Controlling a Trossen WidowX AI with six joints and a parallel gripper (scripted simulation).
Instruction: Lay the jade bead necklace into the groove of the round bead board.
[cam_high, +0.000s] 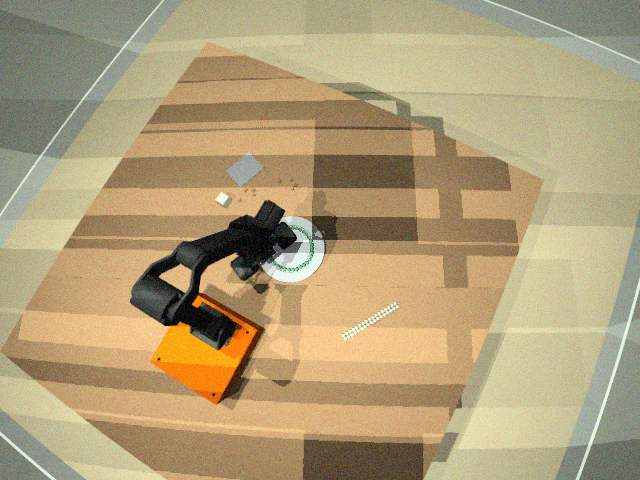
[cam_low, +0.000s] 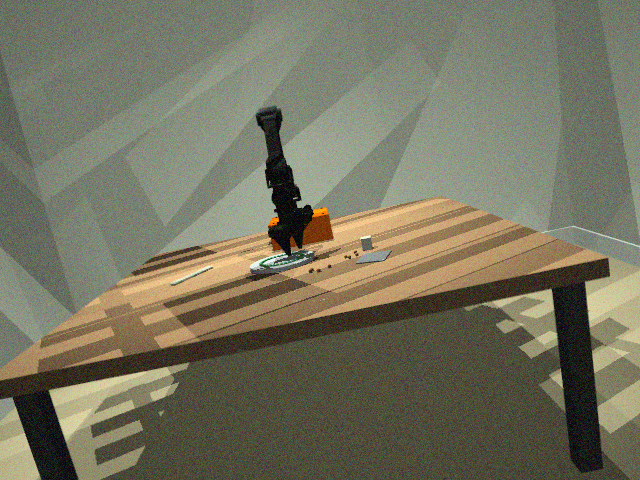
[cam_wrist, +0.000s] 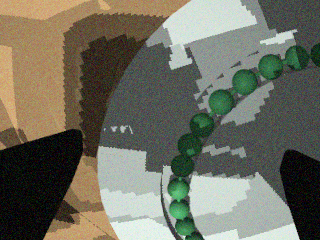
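The jade bead necklace (cam_high: 312, 248) (cam_wrist: 221, 102) lies in a ring on the round white bead board (cam_high: 318, 259) (cam_low: 256, 269) (cam_wrist: 122, 167). In the wrist view, thin dark arcs like a groove edge show just outside the beads at the lower left and upper middle; I cannot tell whether every bead sits in the groove. My gripper (cam_low: 294, 251) (cam_wrist: 186, 152) is open and low over the board. Its fingers stand wide apart, one on each side of a run of beads, touching none that I can see. In the top view, the arm hides the left part of the necklace.
A double row of white beads (cam_high: 370, 320) (cam_low: 191, 275) lies to one side of the board. A grey flat square (cam_high: 245, 168) (cam_low: 374, 256), a small white block (cam_high: 222, 198) (cam_low: 366, 242) and several small brown beads (cam_high: 253, 191) (cam_low: 318, 270) lie on the other side.
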